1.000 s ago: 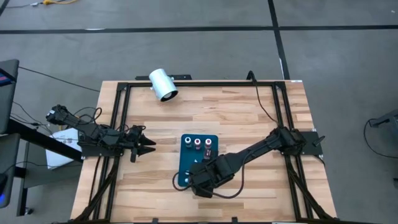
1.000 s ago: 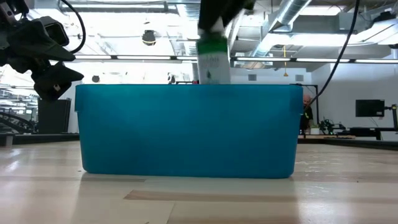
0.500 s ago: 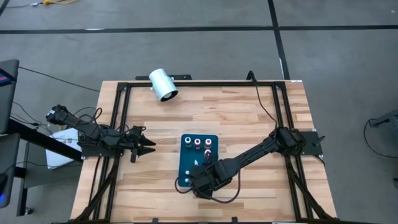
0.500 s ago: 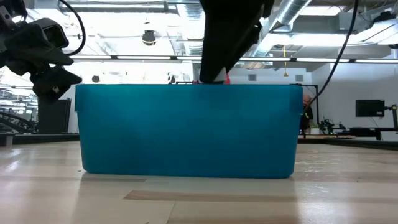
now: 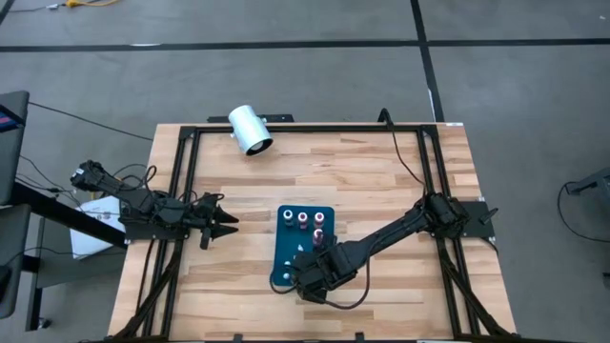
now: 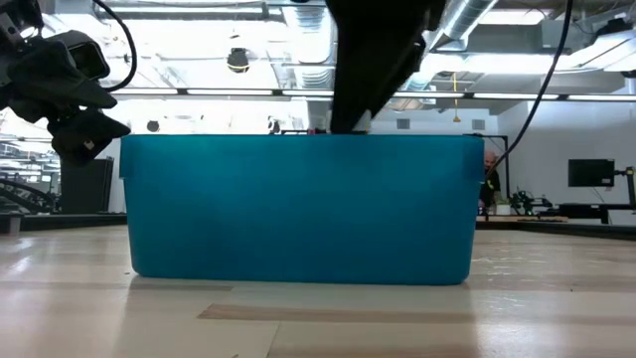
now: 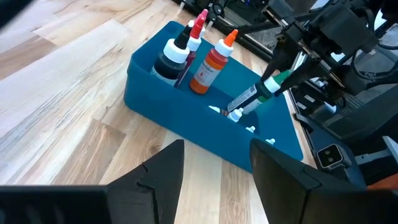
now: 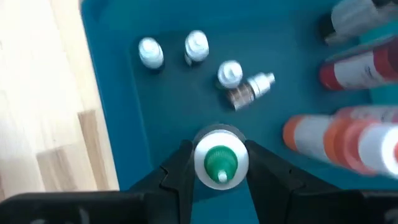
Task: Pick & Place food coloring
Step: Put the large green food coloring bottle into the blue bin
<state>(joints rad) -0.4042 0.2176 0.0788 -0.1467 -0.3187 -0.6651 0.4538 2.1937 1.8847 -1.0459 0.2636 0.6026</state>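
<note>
Green-capped food coloring bottle point(image 8: 221, 163) sits clamped between the right gripper point(image 8: 217, 167) fingers, held tilted over the blue bin point(image 7: 158, 102), inside its walls. Same bottle shows from the left wrist view point(image 7: 264, 93), leaning toward the bin floor. Three small white caps point(image 8: 196, 45) and a tiny bottle lying on its side point(image 8: 249, 89) rest on the bin floor. Black-, red- and orange-capped bottles point(image 7: 208, 62) stand upright at the bin's far end. Left gripper point(image 5: 221, 221) hovers at the table's left side, fingers apart, nothing between them.
</note>
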